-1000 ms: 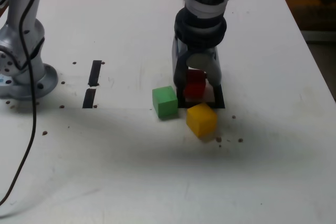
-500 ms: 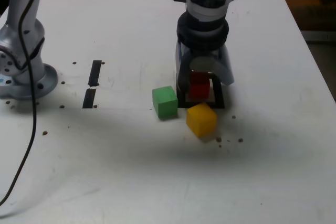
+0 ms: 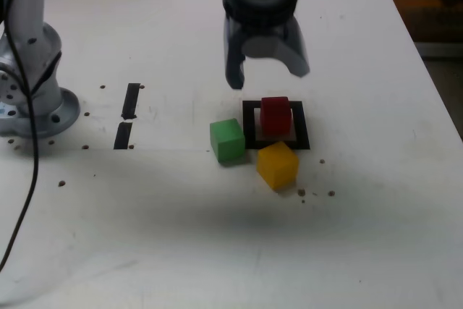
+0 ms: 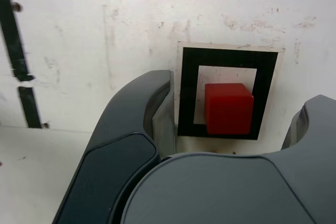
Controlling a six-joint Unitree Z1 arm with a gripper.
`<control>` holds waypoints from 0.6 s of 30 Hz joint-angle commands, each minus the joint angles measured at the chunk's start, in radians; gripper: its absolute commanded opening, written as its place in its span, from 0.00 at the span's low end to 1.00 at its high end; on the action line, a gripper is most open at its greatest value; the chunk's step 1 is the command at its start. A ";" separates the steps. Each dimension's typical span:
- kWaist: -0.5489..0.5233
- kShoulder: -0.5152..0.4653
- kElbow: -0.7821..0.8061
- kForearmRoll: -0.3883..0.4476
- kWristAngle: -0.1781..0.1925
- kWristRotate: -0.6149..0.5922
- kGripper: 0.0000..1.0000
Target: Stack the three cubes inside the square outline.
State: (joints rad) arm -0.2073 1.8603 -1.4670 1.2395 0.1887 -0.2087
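White and lightly scuffed, the tabletop carries everything in sight, with small dark specks scattered across it. Above it hang the fingers, spread apart and released, with nothing between them; the two dark curved halves point down at the tabletop, clear of any cube.

Directly below the fingers, the red cube sits inside the square outline, a black tape frame with white inside. In the wrist view the red cube rests toward one corner of the outline, its edge at or just over the inner edge of the black tape, and one finger reaches down beside the frame without touching the cube.

Further out from the fingers, the yellow cube stands just outside the outline's near edge, turned at a slight angle. The green cube stands just outside the outline on the exterior view's left, close to the yellow one but apart from it.

Well off to the exterior view's left lie two short black tape strips, end to end, and beyond them the grey round base of the robot's own arm.
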 commanded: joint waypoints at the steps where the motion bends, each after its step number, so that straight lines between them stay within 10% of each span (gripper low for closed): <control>1: -0.012 -0.015 -0.033 0.039 0.006 -0.013 0.84; 18: -0.180 0.068 -0.224 0.077 -0.098 -0.274 0.92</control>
State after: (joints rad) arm -0.3720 1.9157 -1.6843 1.3244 0.0998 -0.4619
